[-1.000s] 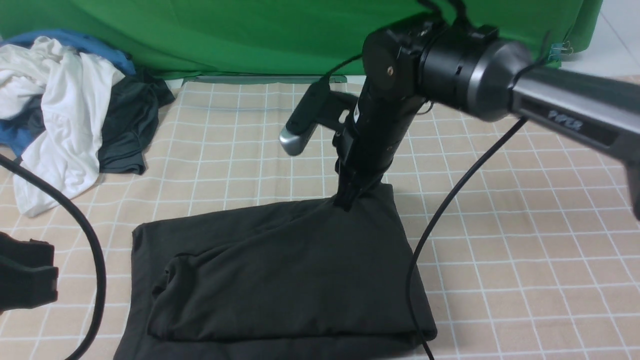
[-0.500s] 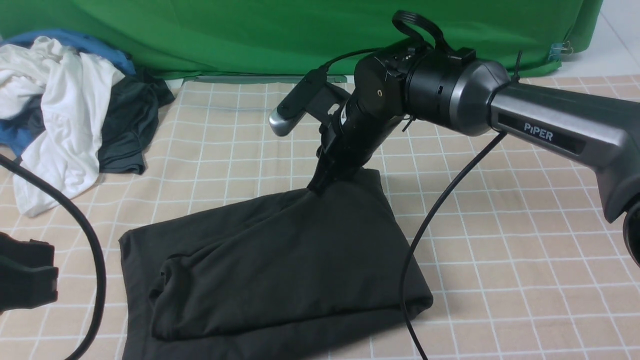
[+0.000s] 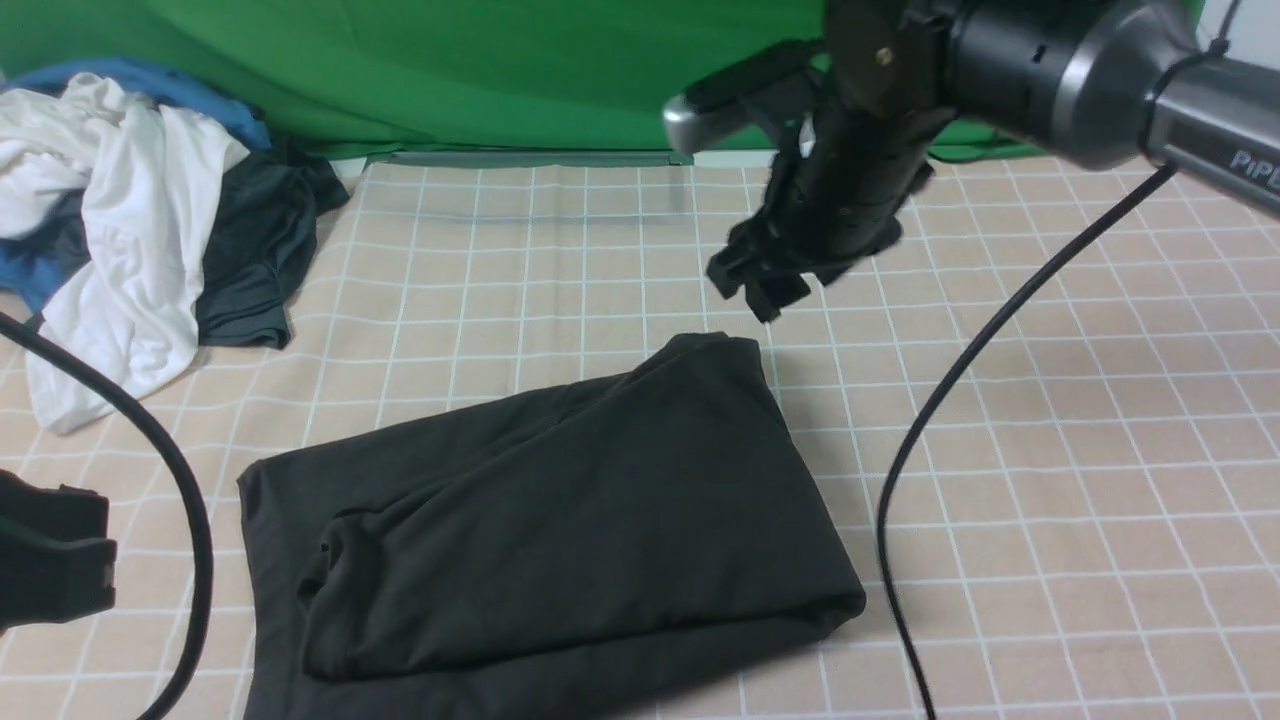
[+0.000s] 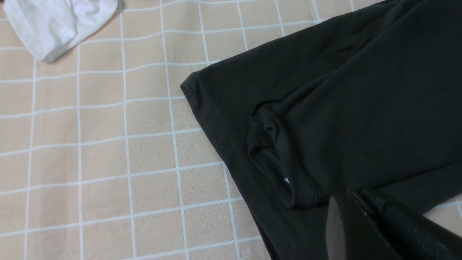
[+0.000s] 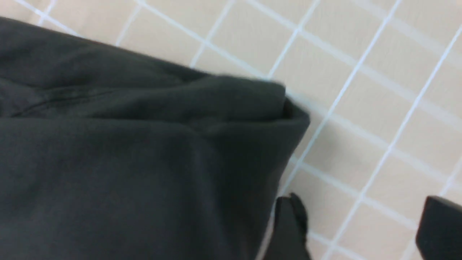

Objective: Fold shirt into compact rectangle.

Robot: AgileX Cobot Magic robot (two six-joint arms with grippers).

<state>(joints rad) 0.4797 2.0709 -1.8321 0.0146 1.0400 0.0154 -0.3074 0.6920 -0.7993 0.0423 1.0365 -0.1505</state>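
Note:
The black shirt [image 3: 560, 520] lies folded into a rough rectangle on the checked cloth, slanting from near left to far right. Its neck opening [image 4: 270, 151] shows in the left wrist view. My right gripper [image 3: 755, 285] hovers just above and behind the shirt's far right corner [image 5: 285, 104]. In the right wrist view this gripper [image 5: 361, 213] is open, with only bare cloth between its fingers. My left gripper [image 4: 355, 196] is shut and empty, well up and off to the left of the shirt. The front view shows only a black part of the left arm [image 3: 50, 560] at its left edge.
A heap of clothes sits at the back left: a white garment [image 3: 120, 230], a dark grey one [image 3: 260, 250] and a blue one [image 3: 150, 80]. A green backdrop [image 3: 500, 70] closes the far side. Black cables [image 3: 950, 400] hang from both arms.
My right gripper let go of the shirt's far corner, opened, and rose up and to the right. The corner stayed about where it was. The left arm stayed put.

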